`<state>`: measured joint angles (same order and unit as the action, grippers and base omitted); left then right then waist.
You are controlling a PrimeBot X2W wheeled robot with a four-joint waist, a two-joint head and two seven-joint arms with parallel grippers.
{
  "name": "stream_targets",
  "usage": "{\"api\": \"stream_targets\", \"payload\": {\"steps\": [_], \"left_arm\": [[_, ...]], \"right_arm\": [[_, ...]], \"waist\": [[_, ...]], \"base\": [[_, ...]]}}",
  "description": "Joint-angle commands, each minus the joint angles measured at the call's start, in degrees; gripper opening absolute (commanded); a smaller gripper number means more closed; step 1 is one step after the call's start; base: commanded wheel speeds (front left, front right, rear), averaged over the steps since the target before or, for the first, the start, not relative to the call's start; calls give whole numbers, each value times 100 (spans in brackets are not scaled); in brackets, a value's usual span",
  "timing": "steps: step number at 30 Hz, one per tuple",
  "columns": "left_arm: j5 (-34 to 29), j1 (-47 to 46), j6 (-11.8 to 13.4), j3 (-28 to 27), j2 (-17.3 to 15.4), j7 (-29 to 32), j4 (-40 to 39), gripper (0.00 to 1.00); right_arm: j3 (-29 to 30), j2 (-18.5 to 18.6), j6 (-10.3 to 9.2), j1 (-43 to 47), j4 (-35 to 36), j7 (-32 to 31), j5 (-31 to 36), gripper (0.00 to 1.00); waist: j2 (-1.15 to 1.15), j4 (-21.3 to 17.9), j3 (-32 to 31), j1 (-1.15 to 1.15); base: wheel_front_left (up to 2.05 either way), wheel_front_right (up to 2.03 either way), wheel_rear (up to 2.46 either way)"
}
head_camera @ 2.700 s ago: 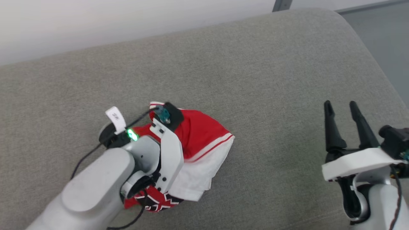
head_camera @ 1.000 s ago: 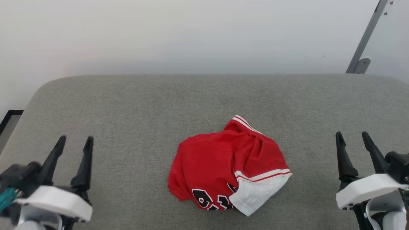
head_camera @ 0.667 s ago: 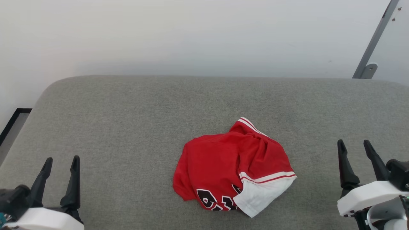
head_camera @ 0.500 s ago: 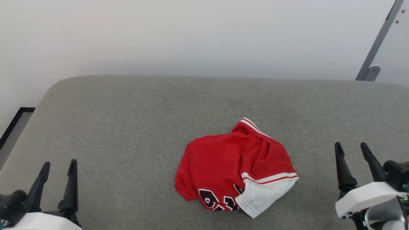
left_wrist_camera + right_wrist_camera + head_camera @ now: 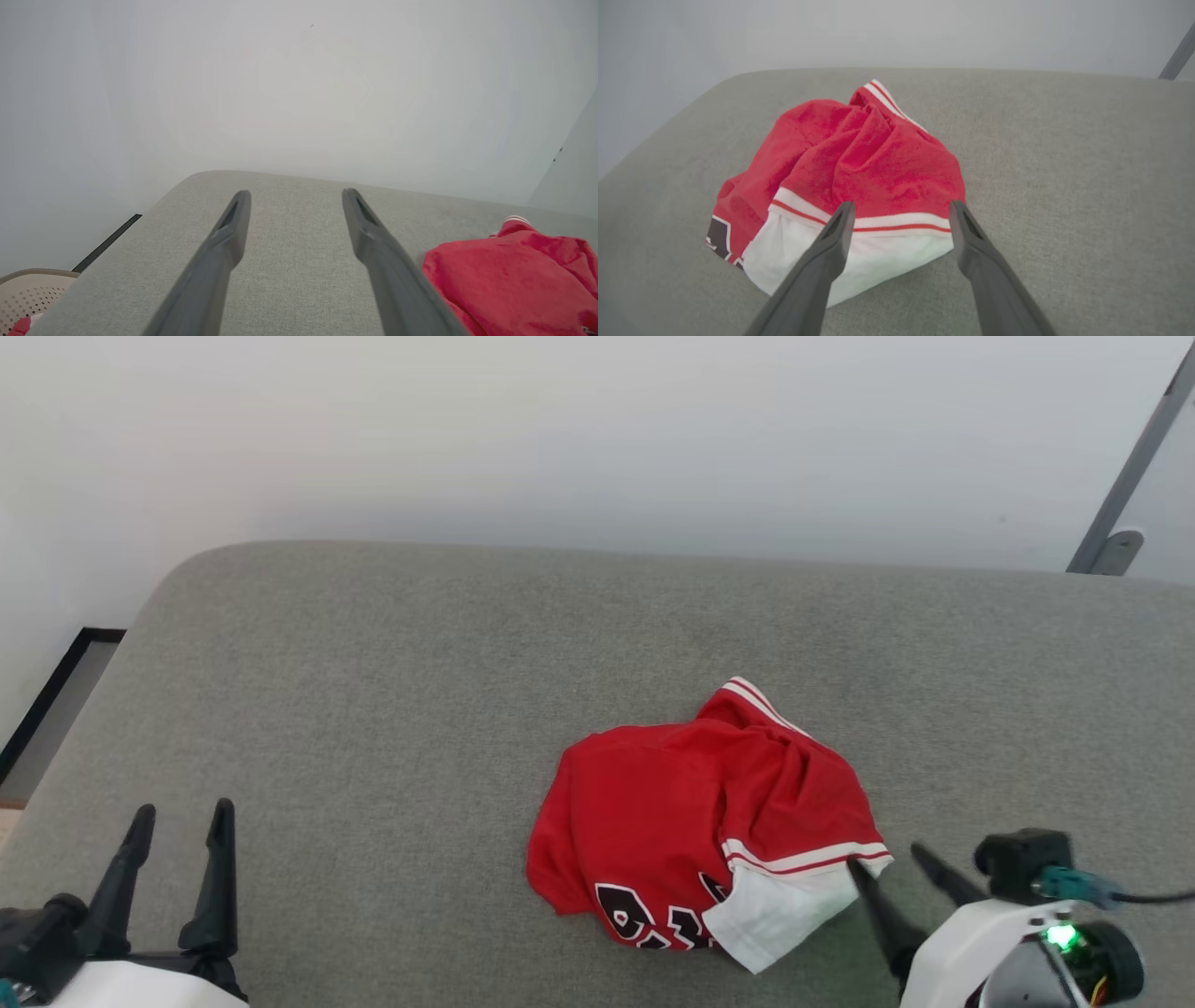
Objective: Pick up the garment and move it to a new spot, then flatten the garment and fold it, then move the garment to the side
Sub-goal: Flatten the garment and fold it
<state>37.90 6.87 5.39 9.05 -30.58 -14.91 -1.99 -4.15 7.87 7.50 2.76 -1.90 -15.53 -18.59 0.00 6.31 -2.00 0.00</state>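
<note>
One garment (image 5: 691, 812), two end effectors (image 5: 184, 809) (image 5: 883, 856), one grey cushion (image 5: 373, 691).

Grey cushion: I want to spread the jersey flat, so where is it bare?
The widest bare stretch of the grey cushion lies between the left gripper and the crumpled jersey. A bare band runs behind the jersey to the wall. It is crowded at the jersey's white sleeve, where the right gripper is.

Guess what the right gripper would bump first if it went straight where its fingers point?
Most likely the garment: the right gripper, jaws open, points straight at its white sleeve on the grey cushion. Whether it is low enough to hit the sleeve or would skim over is hard to tell.
</note>
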Motion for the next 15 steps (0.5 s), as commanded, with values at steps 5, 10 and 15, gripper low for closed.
{"api": "stream_targets", "payload": {"steps": [5, 10, 15], "left_arm": [[-91, -117, -75, 72, 75, -38, 19, 100], [-111, -344, -140, 184, 152, -36, 47, 100], [-151, -569, -195, 273, 235, -36, 109, 100]], "right_arm": [[-357, 263, -1, 71, 94, -831, -302, 100], [-638, 559, -1, -240, -28, -1499, -273, 100], [-818, 681, -2, -617, -396, -1747, -195, 100]], "waist": [[0, 146, 153, 0], [0, 375, 479, 0], [0, 587, 750, 0]], "base": [[0, 0, 0], [0, 0, 0], [0, 0, 0]]}}
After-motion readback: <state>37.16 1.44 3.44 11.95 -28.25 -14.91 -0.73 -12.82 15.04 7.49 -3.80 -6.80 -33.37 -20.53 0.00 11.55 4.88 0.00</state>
